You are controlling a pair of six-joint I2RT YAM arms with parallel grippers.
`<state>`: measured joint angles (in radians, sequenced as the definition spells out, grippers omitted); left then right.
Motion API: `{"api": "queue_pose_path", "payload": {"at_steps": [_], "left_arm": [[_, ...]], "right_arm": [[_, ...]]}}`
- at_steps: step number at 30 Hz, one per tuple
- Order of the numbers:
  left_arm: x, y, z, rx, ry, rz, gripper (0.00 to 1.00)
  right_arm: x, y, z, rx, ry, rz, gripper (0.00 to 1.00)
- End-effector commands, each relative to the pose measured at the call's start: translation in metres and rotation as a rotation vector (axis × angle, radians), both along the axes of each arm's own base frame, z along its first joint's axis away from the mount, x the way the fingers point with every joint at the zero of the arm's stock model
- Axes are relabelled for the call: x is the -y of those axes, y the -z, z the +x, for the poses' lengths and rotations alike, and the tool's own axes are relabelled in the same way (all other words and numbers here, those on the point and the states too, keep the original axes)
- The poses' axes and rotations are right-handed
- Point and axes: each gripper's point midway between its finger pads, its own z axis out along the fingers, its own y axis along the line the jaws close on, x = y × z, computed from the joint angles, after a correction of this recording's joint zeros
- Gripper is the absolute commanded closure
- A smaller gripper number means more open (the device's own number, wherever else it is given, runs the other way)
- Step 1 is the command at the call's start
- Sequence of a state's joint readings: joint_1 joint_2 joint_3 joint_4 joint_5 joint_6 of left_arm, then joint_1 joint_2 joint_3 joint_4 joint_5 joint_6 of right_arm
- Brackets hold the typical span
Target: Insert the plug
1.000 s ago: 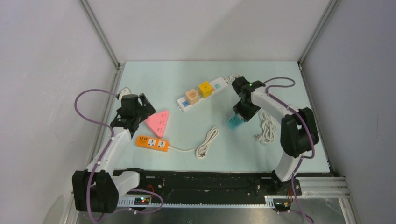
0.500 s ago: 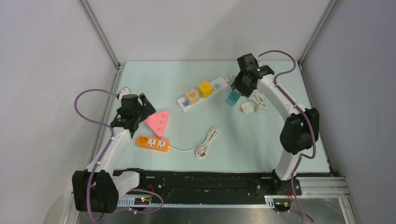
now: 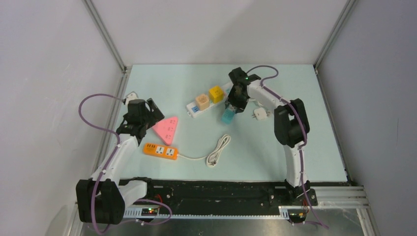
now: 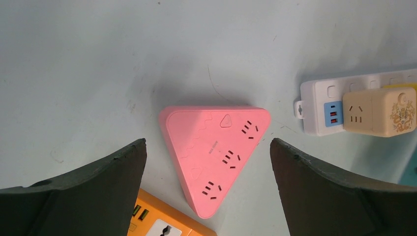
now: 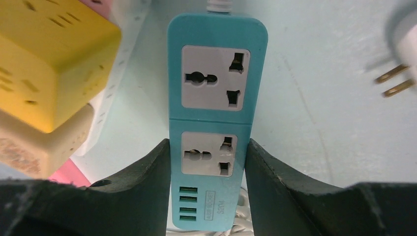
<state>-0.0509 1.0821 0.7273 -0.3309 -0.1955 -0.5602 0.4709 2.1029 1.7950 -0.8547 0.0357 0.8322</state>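
Observation:
My right gripper (image 3: 232, 109) is shut on a teal power strip (image 3: 228, 115) with two sockets and USB ports; in the right wrist view the strip (image 5: 212, 113) sits clamped between my fingers (image 5: 142, 191). A separate white plug (image 3: 259, 114) lies on the table just right of it, prongs showing in the right wrist view (image 5: 393, 81). My left gripper (image 3: 147, 114) is open, hovering over a pink triangular power strip (image 3: 166, 129), which lies between the fingers in the left wrist view (image 4: 214, 152).
A white power strip (image 3: 209, 101) carries beige (image 3: 202, 102) and yellow (image 3: 216, 93) cube adapters, close left of the teal strip. An orange power strip (image 3: 160, 150) with a coiled white cord (image 3: 217, 150) lies near the front. Walls enclose the table.
My right gripper has carried the teal strip from the right side up and then left, to beside the white strip. The white cord trailed along. The left arm has not moved.

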Motion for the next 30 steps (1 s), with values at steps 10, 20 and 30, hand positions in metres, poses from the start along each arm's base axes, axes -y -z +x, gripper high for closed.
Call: {"api": "queue_pose_path", "payload": {"at_steps": [10, 20, 30], "left_arm": [[-0.001, -0.007, 0.004, 0.035, -0.004, -0.008, 0.0], [0.001, -0.003, 0.003, 0.024, -0.001, -0.018, 0.0], [0.001, 0.006, 0.002, -0.002, -0.019, -0.033, 0.0]], "right_arm": [[-0.02, 0.048, -0.049, -0.256, 0.294, 0.025, 0.79], [0.037, 0.08, -0.083, -0.277, 0.54, -0.172, 0.79], [0.057, 0.075, -0.088, -0.289, 0.661, -0.244, 0.68]]}}
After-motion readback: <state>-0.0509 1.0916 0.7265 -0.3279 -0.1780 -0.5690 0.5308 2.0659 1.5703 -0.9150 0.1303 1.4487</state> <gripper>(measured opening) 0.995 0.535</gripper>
